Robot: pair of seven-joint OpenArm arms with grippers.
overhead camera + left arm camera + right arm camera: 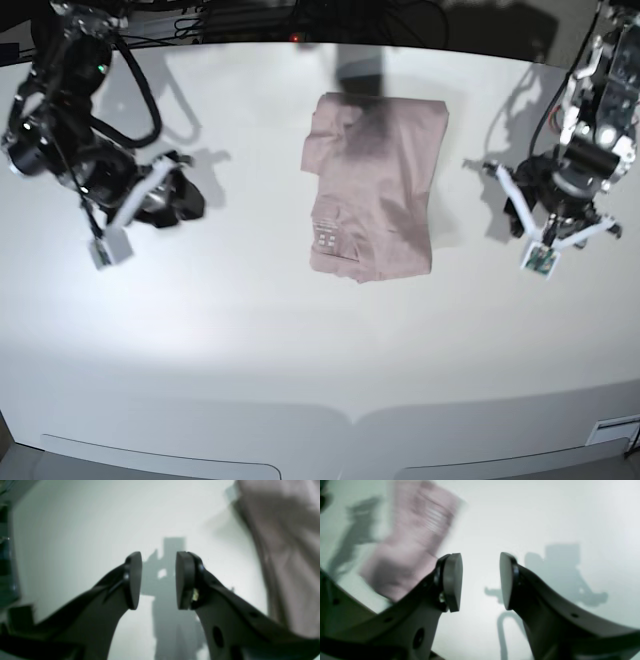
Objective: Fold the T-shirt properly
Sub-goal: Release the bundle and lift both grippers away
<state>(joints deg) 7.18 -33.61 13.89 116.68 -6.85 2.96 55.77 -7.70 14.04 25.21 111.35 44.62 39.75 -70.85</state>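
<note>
A: Well, the white worktop point(200, 330) carries the T-shirt point(375, 190), folded, centre frame, long axis running top to bottom.

B: Left gripper point(548, 222) sits nearer, frame right; right gripper point(175, 195) frame left. Both sets of fingers part-open, holding nothing.

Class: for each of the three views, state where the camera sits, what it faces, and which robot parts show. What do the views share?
Left wrist: on the left arm, facing the table; open fingers, T-shirt at right.
Right wrist: on the right arm; open fingers, T-shirt at left.
Base: overhead, facing down; both arms flank the folded T-shirt.
Shared: the T-shirt and table.
</note>
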